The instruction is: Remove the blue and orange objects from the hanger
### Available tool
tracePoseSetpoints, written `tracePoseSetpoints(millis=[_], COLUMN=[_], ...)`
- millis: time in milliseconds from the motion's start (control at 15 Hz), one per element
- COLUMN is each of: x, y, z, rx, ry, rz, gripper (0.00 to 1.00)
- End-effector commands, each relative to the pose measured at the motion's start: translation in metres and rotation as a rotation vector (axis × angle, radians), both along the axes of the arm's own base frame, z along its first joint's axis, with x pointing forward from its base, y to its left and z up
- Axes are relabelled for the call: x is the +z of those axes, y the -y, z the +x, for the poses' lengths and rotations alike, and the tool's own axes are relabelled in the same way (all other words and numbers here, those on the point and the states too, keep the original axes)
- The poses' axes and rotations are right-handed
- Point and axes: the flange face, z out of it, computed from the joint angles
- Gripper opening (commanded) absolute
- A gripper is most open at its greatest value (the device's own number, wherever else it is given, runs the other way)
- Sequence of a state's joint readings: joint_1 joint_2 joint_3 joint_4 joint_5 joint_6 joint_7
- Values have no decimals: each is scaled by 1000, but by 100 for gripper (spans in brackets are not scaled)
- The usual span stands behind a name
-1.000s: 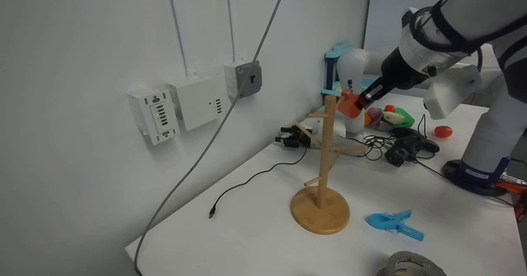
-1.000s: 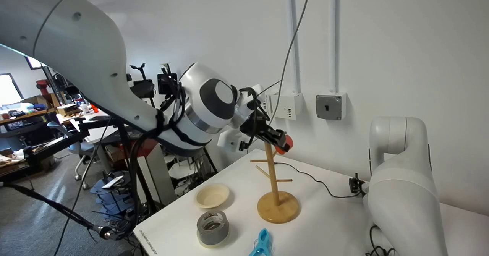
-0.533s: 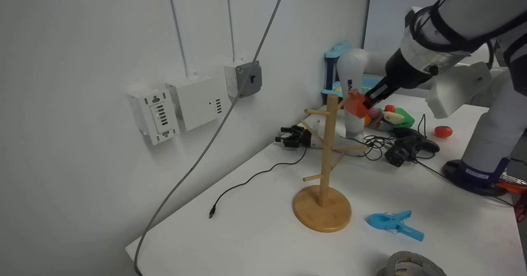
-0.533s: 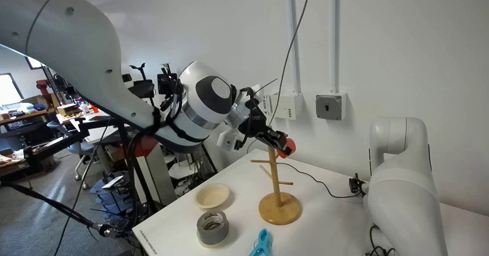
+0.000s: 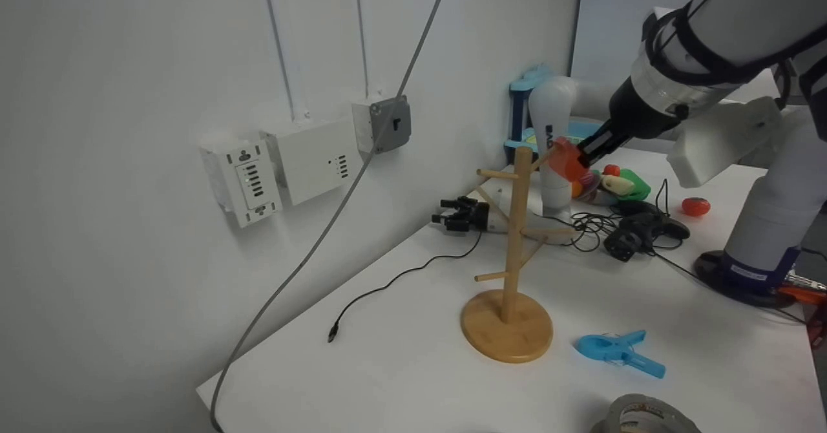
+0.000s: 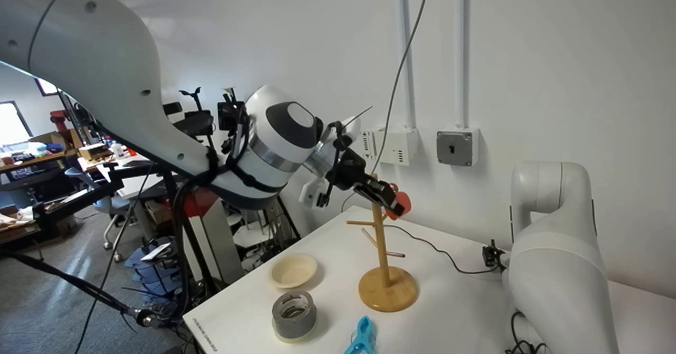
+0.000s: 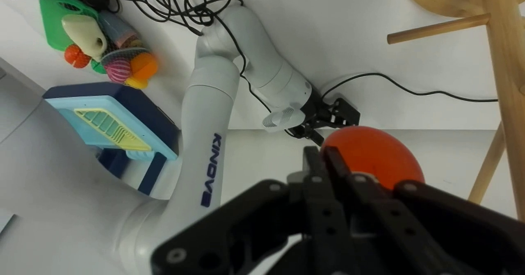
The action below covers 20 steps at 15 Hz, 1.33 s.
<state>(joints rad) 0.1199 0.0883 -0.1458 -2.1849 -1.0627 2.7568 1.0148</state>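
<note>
While the light wooden mug-tree hanger (image 5: 515,252) with its round disc base (image 5: 507,339) stands on the white table (image 5: 400,355), the black two-fingered gripper (image 7: 322,152) is clamped on the chunky orange-red plastic piece (image 7: 375,156) near the top of the pole. In an exterior view, an upper peg (image 5: 541,159) runs up to that piece; whether the two touch I cannot tell. The flat, elongated light-blue plastic clip (image 5: 621,349) lies on the table near the base, apart from it. A grey tape roll (image 6: 294,322) and a shallow cream bowl (image 6: 293,271) sit near each other.
</note>
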Motion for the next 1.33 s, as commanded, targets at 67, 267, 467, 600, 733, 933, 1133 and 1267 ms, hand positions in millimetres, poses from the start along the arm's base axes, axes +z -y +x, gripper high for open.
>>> tracePoseSetpoints(millis=[67, 267, 467, 600, 733, 933, 1133, 1267], x=[7, 6, 6, 6, 6, 6, 7, 9], y=[-1, -1, -1, -1, 0, 1, 46, 62], z=[-8, -9, -10, -10, -10, -11, -5, -5], rx=[-48, -64, -78, -85, -94, -117, -157, -187], ry=[33, 46, 58, 66, 74, 83, 82, 85], rz=[-35, -46, -49, -55, -67, -90, -114, -129], gripper=[1, 1, 1, 1, 1, 1, 1, 1])
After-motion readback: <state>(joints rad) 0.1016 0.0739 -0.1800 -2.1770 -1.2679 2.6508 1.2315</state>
